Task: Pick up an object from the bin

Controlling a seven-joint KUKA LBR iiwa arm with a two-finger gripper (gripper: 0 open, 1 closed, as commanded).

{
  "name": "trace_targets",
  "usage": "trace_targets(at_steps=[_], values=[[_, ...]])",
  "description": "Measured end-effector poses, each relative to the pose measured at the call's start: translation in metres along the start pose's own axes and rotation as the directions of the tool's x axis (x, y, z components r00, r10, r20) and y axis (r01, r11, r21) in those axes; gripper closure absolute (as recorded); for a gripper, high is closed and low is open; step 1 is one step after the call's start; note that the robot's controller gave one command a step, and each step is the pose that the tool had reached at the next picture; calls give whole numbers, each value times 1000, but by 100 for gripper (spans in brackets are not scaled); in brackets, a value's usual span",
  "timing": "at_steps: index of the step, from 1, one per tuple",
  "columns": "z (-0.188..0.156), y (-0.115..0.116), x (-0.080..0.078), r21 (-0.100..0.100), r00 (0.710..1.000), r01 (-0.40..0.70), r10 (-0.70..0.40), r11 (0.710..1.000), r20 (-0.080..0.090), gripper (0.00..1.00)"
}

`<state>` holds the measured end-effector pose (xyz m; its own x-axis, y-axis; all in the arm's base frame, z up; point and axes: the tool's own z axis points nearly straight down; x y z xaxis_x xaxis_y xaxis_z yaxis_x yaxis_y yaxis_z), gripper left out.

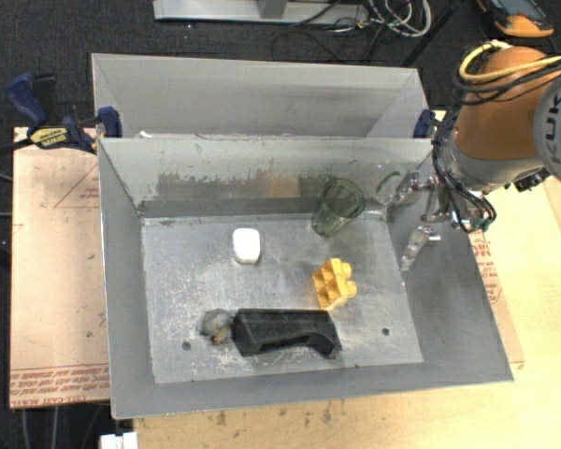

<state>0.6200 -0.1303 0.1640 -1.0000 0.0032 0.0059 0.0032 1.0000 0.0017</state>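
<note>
1. We see the tool [412, 217] over the right slope of the bin [262, 101], fingers apart, nothing between them.
2. Nearest it, to its left, a clear greenish cup [338, 206] lies tipped by the back wall.
3. Farther off lie a yellow block [334, 282], a white piece [247, 245] and a black grip [285, 332].

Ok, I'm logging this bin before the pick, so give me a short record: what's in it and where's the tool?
tool: over the right sloping wall of the bin
nearest thing: clear greenish cup, tipped, by the back wall
middle: white block; yellow toy brick
front: long black thing, small grey lump at its left end
</note>
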Motion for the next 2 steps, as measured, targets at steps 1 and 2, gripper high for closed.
trace_targets(at_steps=[1,2], values=[[-5,0,-2,1,1000,2,-2,1000,8,0],[19,40,-19,4,997,74,-74,997,11,0]])
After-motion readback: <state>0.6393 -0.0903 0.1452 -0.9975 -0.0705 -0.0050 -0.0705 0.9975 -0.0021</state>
